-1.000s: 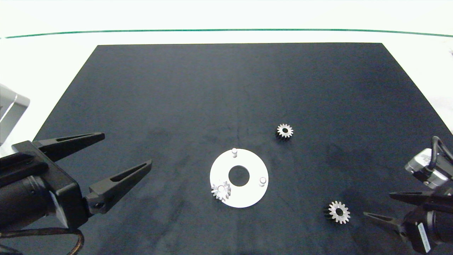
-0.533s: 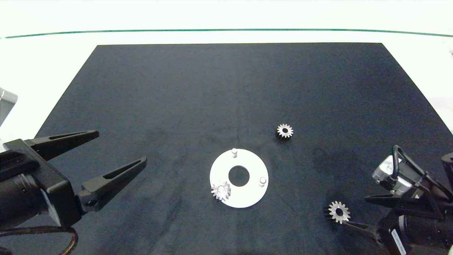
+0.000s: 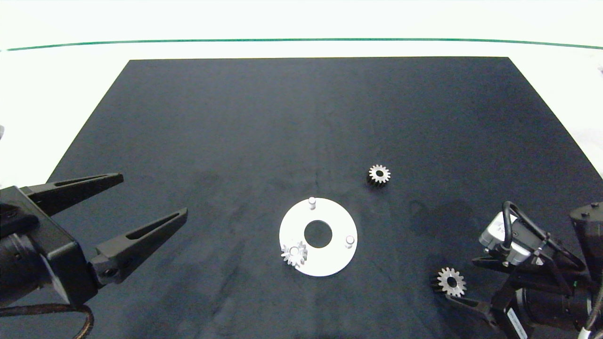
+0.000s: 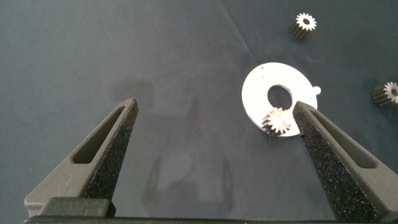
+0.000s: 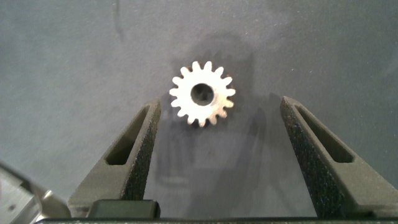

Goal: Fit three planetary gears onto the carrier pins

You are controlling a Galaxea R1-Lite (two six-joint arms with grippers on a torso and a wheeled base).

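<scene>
1. Three gears lie or sit flat, bores pointing up. One gear [image 3: 294, 254] sits on the near-left pin of the white disc [image 3: 330, 263].
2. A second gear [image 3: 378, 174] lies on the black mat [image 3: 301, 117], just beyond and right of the disc.
3. A third gear [image 3: 451, 282] lies on the mat to the disc's near right.
4. The disc lies flat; its two bare pins [image 3: 312, 202] [image 3: 349, 241] stand upright, at the far edge and the right side.
5. The right gripper [image 5: 217, 124] is spread wide, grasping nothing, its fingers either side of the third gear without touching it.
6. The left gripper [image 3: 150, 200] hangs over the mat well left of the disc, fingers wide apart, tips pointing toward the disc, grasping nothing.
7. No readable writing shows on the gears or disc.
</scene>
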